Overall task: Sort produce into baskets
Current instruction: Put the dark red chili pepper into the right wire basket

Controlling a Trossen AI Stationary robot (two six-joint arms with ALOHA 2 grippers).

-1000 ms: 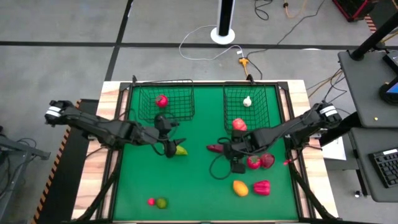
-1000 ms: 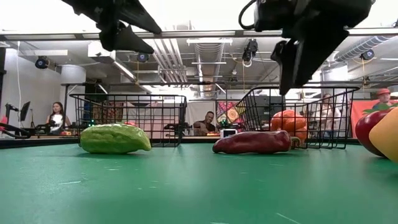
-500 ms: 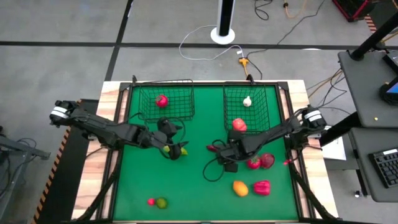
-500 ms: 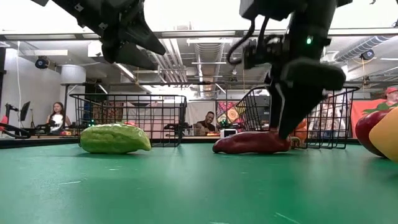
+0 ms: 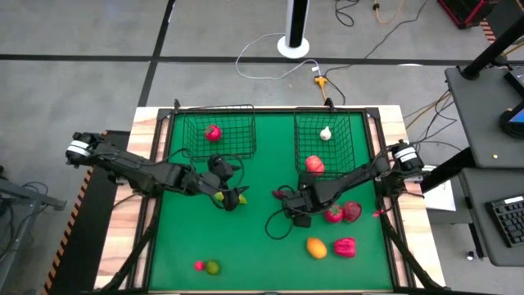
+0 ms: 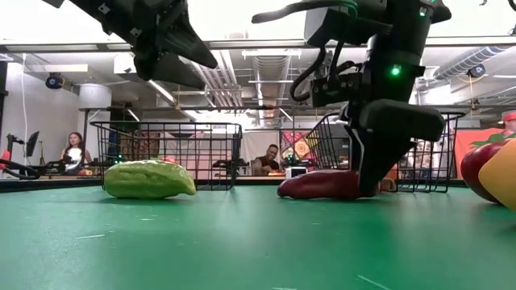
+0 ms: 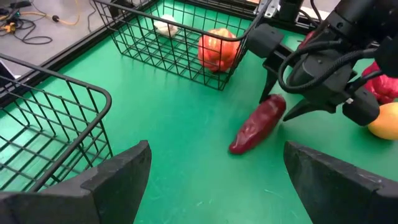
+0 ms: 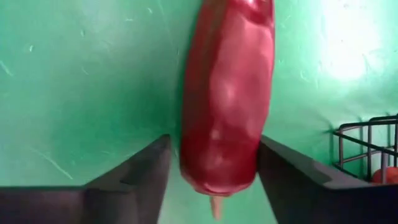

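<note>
A long dark-red pepper point(image 5: 281, 195) lies on the green mat at mid-table. My right gripper point(image 5: 295, 200) has come down on it from above and is shut on it. In the right wrist view the pepper point(image 8: 227, 93) fills the gap between the two fingers. My left gripper point(image 5: 221, 193) hangs open above the mat, just over a yellow-green oblong piece point(image 5: 237, 198). Its fingers stand wide apart in the left wrist view point(image 7: 217, 180). Two black wire baskets stand at the far side. The left basket point(image 5: 187, 131) holds a red piece, the right basket point(image 5: 360, 139) a white garlic and a red-orange piece. My right gripper pinches the pepper near its stem end point(image 8: 217, 177), the end toward the table's right, one finger on each long side. The fingers point(image 6: 372, 173) come steeply from above and lie across the pepper. The pepper lies flat on the mat point(image 6: 318, 184).
Two red pieces point(image 5: 342, 213) lie just right of my right gripper. An orange piece point(image 5: 316, 246) and a red pepper point(image 5: 345, 246) lie nearer the front. A lime point(image 5: 213, 267) with a small red piece lies near the front left. The mat's front middle is bare.
My right gripper has sunk from well above the mat down onto the dark-red pepper and has tipped to point more steeply down. Its fingers now stand against the pepper's sides. The pepper has stayed where it lay.
</note>
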